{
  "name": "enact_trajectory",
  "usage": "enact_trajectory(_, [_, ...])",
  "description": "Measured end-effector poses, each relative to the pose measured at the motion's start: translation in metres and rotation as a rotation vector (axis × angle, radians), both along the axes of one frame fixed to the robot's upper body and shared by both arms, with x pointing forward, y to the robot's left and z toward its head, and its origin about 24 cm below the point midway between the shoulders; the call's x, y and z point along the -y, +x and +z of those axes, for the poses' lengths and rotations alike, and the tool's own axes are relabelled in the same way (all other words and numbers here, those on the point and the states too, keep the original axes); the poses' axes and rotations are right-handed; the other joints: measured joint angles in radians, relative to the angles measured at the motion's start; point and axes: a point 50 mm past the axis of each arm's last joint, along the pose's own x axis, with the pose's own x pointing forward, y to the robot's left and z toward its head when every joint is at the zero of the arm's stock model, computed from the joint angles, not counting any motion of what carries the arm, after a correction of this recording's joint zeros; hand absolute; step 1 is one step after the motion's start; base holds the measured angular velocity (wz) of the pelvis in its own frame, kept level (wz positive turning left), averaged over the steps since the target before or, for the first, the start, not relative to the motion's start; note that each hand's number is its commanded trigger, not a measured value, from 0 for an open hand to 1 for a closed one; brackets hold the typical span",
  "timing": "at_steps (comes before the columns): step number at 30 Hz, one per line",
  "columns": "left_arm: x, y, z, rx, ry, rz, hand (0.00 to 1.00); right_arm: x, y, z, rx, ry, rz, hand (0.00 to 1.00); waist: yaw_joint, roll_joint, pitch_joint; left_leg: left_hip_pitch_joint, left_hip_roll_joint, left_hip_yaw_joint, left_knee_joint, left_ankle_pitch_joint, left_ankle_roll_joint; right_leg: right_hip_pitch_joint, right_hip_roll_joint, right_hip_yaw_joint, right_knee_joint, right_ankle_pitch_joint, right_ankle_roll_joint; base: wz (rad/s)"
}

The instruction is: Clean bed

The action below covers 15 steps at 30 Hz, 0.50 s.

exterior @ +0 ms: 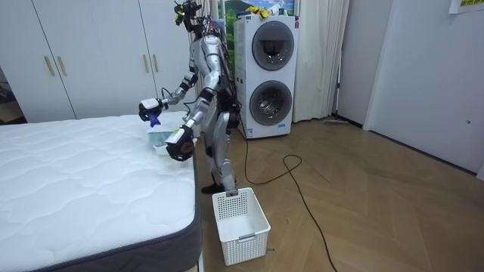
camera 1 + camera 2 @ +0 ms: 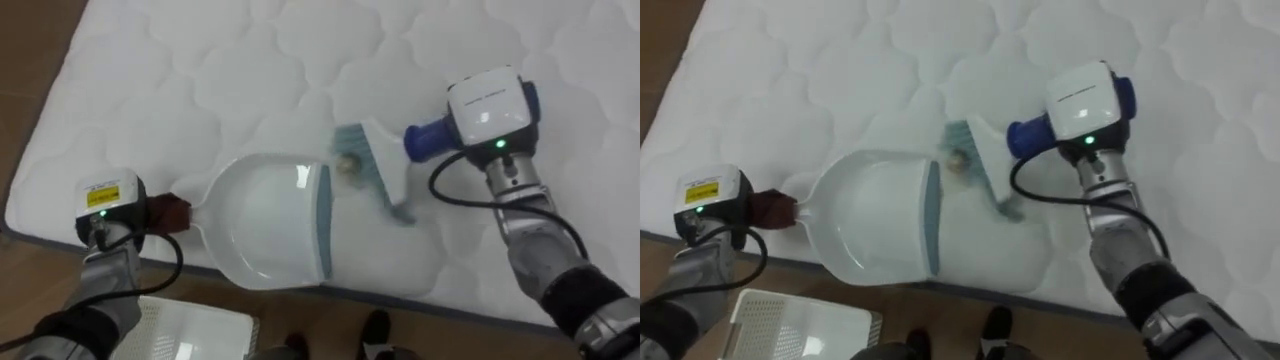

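A white dustpan (image 2: 265, 225) with a grey-blue lip lies on the white quilted mattress (image 2: 250, 70) near its front edge. My left hand (image 2: 112, 202) grips its dark red handle (image 2: 172, 212) at the left. My right hand (image 2: 488, 108) is closed round the blue handle (image 2: 428, 140) of a small brush. The brush's white head and teal bristles (image 2: 368, 162) rest on the mattress just right of the pan's lip. A small brownish crumb (image 2: 347, 164) sits between the bristles and the lip. In the room view I stand at the bed's side, both arms reaching over the mattress (image 1: 83, 174).
A white slatted basket (image 1: 240, 224) stands on the wood floor by my feet, close to the bed's corner; its rim (image 2: 190, 325) appears below the mattress edge. A stacked washer and dryer (image 1: 268, 75) and white wardrobes (image 1: 91, 53) stand behind.
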Motion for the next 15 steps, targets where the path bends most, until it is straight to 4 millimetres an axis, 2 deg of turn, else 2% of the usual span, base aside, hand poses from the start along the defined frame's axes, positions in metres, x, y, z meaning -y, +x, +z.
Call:
enact_trajectory(4, [0.006,0.0,-0.003,-0.003,-0.017,-0.008,1.0,-0.011,-0.001,-0.003,-0.023,0.034,0.041,1.0,0.02,0.0,0.0,-0.018,0.001,-0.007,0.016,0.0,0.0,-0.01,-0.002,-0.008,0.001,-0.001,-0.001,0.09])
enact_trajectory(15, [0.009,0.001,-0.004,-0.005,-0.044,-0.013,1.0,-0.017,-0.002,-0.003,-0.088,0.075,0.059,1.0,0.016,-0.001,0.0009,-0.042,-0.008,-0.012,0.029,-0.001,0.004,-0.035,-0.02,-0.013,0.035,-0.017,0.002,0.02])
